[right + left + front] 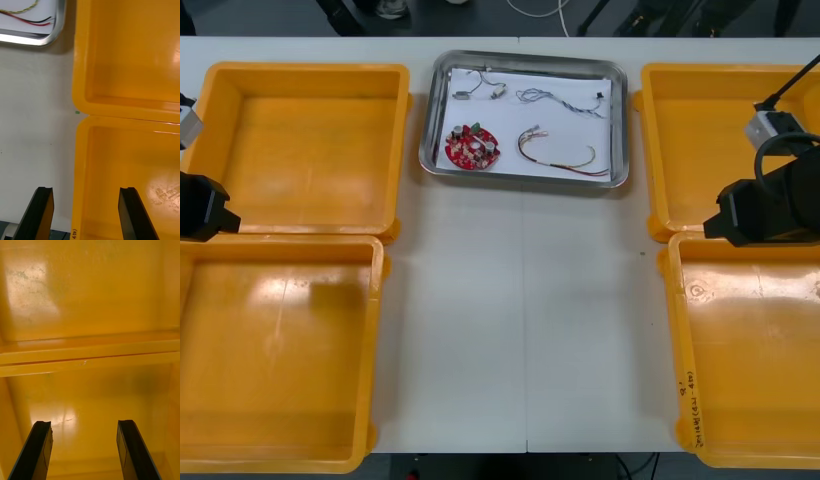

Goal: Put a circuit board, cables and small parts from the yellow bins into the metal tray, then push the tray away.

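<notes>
Pushing the metal tray (520, 177) appears to be done: it lies loaded at the far centre of the table (520, 330), long axis crosswise. Your right gripper (86, 191), spread open above the right yellow bins (710, 130), stands nearer its corner than the open left gripper (84, 423).

The bins (310, 150) are yellow, the tray (520, 181) silver and white inside, the circuit board (471, 147) red (green-flecked), one cable (565, 165) red and yellow.
</notes>
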Tool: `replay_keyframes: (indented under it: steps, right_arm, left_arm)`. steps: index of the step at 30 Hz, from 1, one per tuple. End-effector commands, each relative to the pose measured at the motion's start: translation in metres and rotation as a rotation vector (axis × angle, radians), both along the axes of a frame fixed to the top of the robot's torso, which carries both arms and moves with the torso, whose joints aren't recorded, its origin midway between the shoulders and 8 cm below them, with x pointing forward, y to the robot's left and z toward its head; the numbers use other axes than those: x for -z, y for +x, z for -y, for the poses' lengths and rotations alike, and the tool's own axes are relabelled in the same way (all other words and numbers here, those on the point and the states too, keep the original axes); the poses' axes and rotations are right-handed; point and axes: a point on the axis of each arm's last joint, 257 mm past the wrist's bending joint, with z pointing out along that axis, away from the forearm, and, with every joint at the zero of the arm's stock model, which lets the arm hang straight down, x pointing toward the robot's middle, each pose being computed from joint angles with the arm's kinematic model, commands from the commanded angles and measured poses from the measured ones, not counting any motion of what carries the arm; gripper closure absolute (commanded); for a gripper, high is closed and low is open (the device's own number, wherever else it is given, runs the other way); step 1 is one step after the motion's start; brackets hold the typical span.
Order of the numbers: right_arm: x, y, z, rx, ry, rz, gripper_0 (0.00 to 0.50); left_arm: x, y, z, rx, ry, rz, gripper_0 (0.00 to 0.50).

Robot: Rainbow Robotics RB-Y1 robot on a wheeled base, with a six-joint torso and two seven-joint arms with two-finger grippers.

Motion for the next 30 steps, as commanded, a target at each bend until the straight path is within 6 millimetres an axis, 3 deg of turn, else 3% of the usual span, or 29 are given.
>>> replay_keyframes:
  steps: [1, 15, 22, 30]
  right_arm:
    - [-0.009, 0.009, 0.055, 0.070, -0.093, 0.017, 0.000]
    - [0.009, 0.005, 0.113, 0.228, 0.005, -0.091, 0.000]
    - [0.001, 0.007, 0.144, 0.287, -0.010, -0.073, 0.000]
    - [-0.008, 0.008, 0.165, 0.255, -0.095, -0.051, 0.000]
  left_arm:
    - [-0.016, -0.004, -0.017, -0.103, -0.007, 0.028, 0.000]
    - [-0.016, -0.004, -0.017, -0.103, -0.007, 0.028, 0.000]
    - [-0.016, -0.004, -0.017, -0.103, -0.007, 0.028, 0.000]
    - [-0.016, -0.004, -0.017, -0.103, -0.007, 0.028, 0.000]
